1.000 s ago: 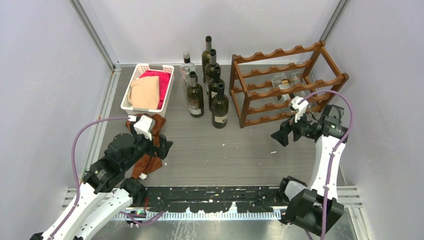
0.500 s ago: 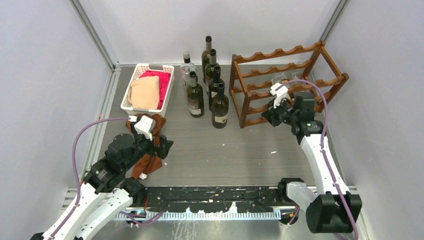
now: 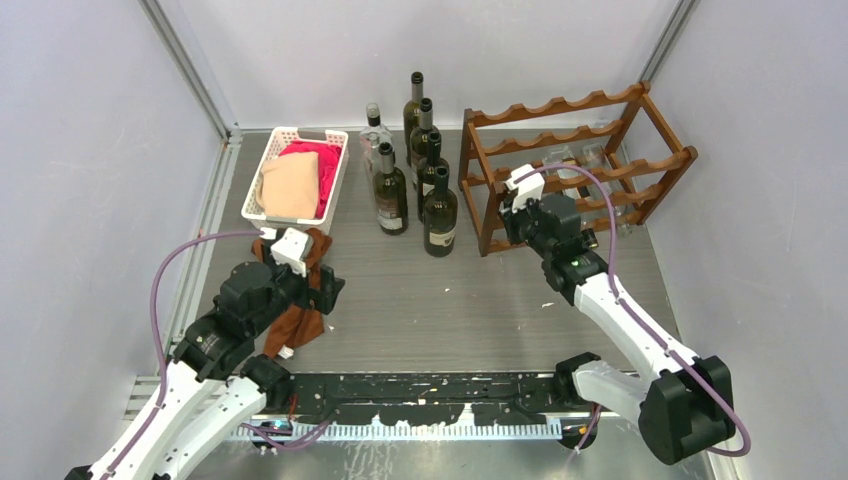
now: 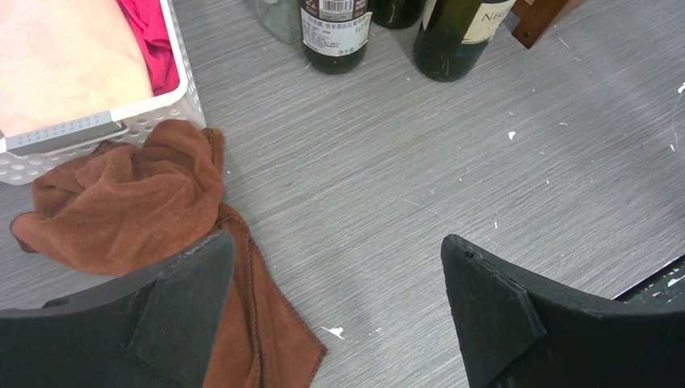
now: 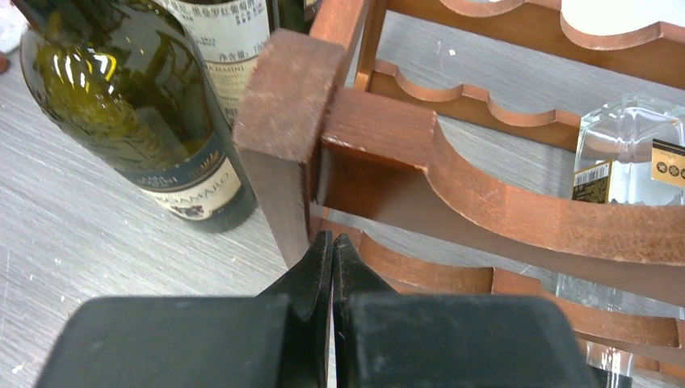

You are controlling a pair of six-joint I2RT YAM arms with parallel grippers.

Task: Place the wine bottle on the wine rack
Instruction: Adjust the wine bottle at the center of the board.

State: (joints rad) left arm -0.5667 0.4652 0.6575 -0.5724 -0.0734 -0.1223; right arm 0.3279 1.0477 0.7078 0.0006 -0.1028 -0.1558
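While the wine rack (image 3: 556,106) is standing on the tabletop (image 3: 440,300) at the upper right of the overhead view, the right fingers (image 3: 510,228) are hanging just beside its front left post. The wine bottles (image 3: 439,215) are standing upright in a cluster just left of the rack, at upper centre. What seem to be clear bottles (image 3: 570,160) are lying inside the rack. At lower left, the left fingers (image 3: 325,290) are hovering over a brown cloth (image 3: 298,325), below a white basket (image 3: 265,170).

In the left wrist view, the left fingers (image 4: 182,291) are standing wide apart along the bottom edge, with nothing between them. The brown cloth (image 4: 121,194) is lying at left, touching the white basket (image 4: 121,121), and the wine bottles (image 4: 335,32) are showing their bases along the top edge.

In the right wrist view, the right fingers (image 5: 331,267) are pressing together at bottom centre, holding nothing and pointing at the foot of the wine rack (image 5: 287,121). A green wine bottle (image 5: 137,105) is standing at upper left, just beside that post. A clear bottle (image 5: 630,153) is lying in the rack at right.
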